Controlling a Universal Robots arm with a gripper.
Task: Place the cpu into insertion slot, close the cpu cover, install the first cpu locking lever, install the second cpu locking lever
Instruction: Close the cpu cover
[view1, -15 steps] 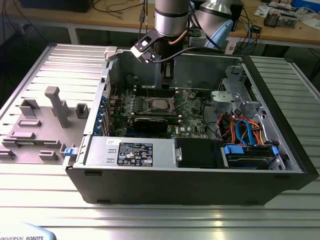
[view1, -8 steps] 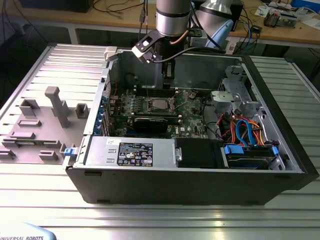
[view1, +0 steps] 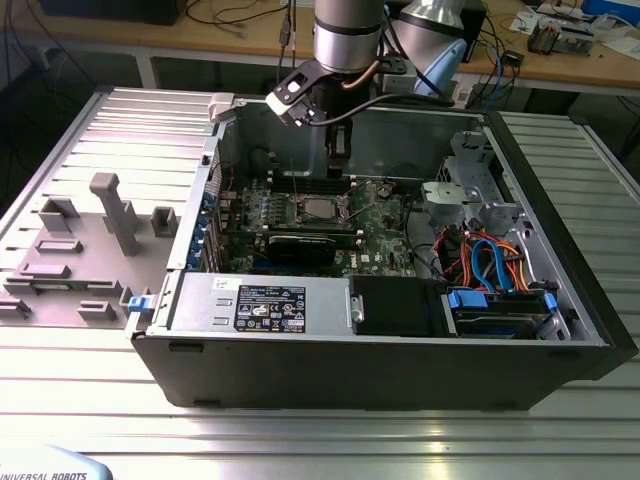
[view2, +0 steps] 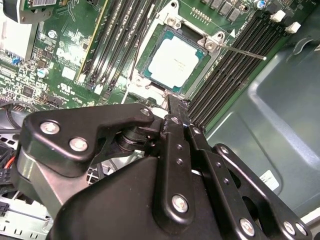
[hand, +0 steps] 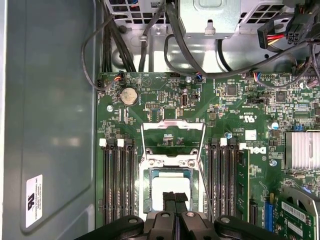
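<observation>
Black linkage bars of the gripper (view2: 176, 104) crowd our second wrist view, and we see its two fingers pressed together with nothing held between them. Both wrist views put the tips over one edge of the cpu (view2: 172, 61), which lies flat in the insertion slot (hand: 145, 195), silvery top up, with its pale green rim showing. We cannot tell whether the tips touch it. In the first wrist view we find the cpu cover (hand: 172, 125) swung open off the slot, and green board shows through its window. One thin locking lever (view2: 245, 51) juts free from a corner of the slot and crosses the memory slots (view2: 225, 80). In the exterior view the arm reaches down into the open computer case (view1: 350, 370), which lies on its side on the ribbed metal table (view1: 320, 440).
</observation>
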